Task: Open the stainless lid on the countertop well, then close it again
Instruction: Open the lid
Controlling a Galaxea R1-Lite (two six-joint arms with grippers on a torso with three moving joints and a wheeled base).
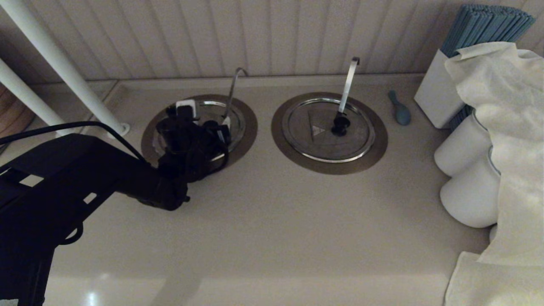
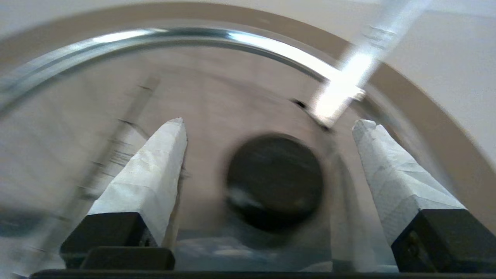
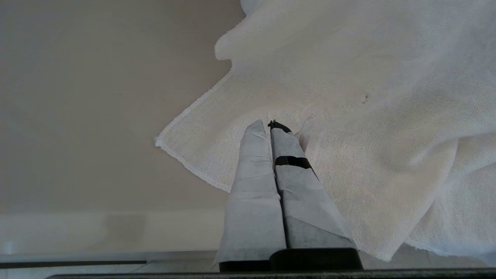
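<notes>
Nearest us, over the white cloth (image 3: 348, 97), our right gripper (image 3: 269, 126) sits parked, fingers pressed together. Beyond it our left gripper (image 2: 271, 124) hovers over the stainless lid (image 2: 162, 97), which lies flat on the countertop well (image 1: 246, 127), fingers spread either side of its black knob (image 2: 275, 180). We should descend centred, avoid the utensil handle (image 2: 348, 85) just behind the knob, then pinch firmly.

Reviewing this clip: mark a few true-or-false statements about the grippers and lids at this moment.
1. The left gripper is open, fingers either side of the black knob. True.
2. The right gripper is shut, over a white cloth. True.
3. The left gripper is at the lid with the broad slanted handle. False: it is at the stainless lid with the slim hooked handle.
4. A blue utensil lies between the wells. False: it lies right of the twin lid.
</notes>
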